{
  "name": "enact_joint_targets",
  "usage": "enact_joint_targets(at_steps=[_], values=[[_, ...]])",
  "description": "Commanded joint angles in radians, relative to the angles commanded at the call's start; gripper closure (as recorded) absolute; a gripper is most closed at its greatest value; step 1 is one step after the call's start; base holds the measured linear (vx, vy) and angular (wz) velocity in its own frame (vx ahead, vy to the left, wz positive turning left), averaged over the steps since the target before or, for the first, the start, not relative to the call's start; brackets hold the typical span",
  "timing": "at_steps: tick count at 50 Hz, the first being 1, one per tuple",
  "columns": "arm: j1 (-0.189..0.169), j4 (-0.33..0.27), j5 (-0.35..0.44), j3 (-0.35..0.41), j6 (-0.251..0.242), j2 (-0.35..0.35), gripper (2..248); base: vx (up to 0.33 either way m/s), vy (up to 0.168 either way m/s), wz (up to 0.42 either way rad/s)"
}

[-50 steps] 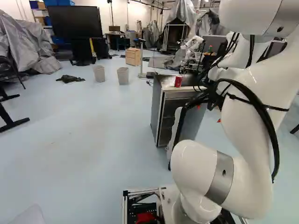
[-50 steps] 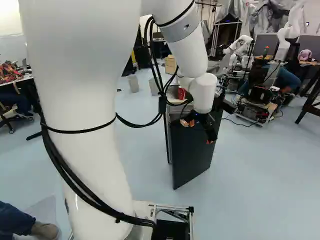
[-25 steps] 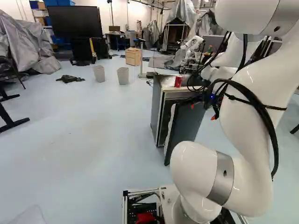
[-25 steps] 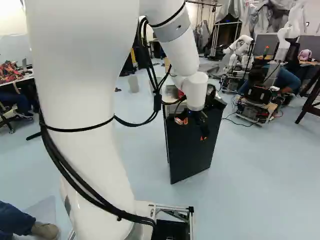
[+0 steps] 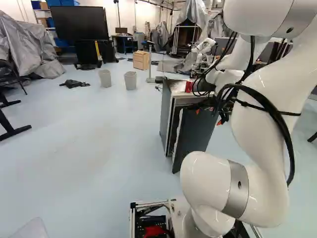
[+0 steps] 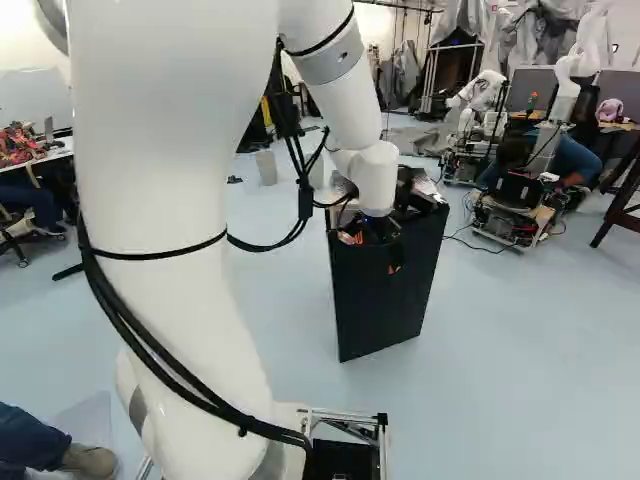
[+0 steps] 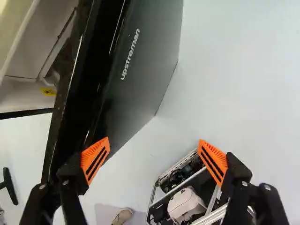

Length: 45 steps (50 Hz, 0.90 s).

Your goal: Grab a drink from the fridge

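Observation:
My gripper (image 6: 372, 238) is at the top of the dark fridge door (image 6: 385, 295). In the wrist view the gripper (image 7: 154, 158) stands open, orange pads wide apart with nothing gripped. One finger overlaps the outer face of the door (image 7: 136, 79); whether it touches is unclear. The other is over floor. The door stands ajar, a narrow gap between it and the fridge (image 5: 167, 116). Part of the pale interior (image 7: 28, 93) shows past the door edge; no drink can be made out inside. A red can (image 5: 188, 86) stands on the fridge top, beside my wrist.
Two grey bins (image 5: 130, 80) and a wooden cabinet (image 5: 141, 60) stand beyond the fridge. Another robot (image 6: 485, 105) is at the back. The base frame (image 7: 187, 187) lies below the gripper in the wrist view. A person's shoe (image 6: 90, 460) is near the base at the left.
The fridge door has swung in toward the fridge, narrowing the gap. My gripper has moved left along the door top in both base views. The base has not moved.

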Motion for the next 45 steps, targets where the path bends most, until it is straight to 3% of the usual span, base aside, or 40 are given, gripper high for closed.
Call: enact_joint_targets(at_steps=[45], values=[[0.145, 0.0, 0.0, -0.041, 0.0, -0.032, 3, 0.0, 0.0, 0.0]])
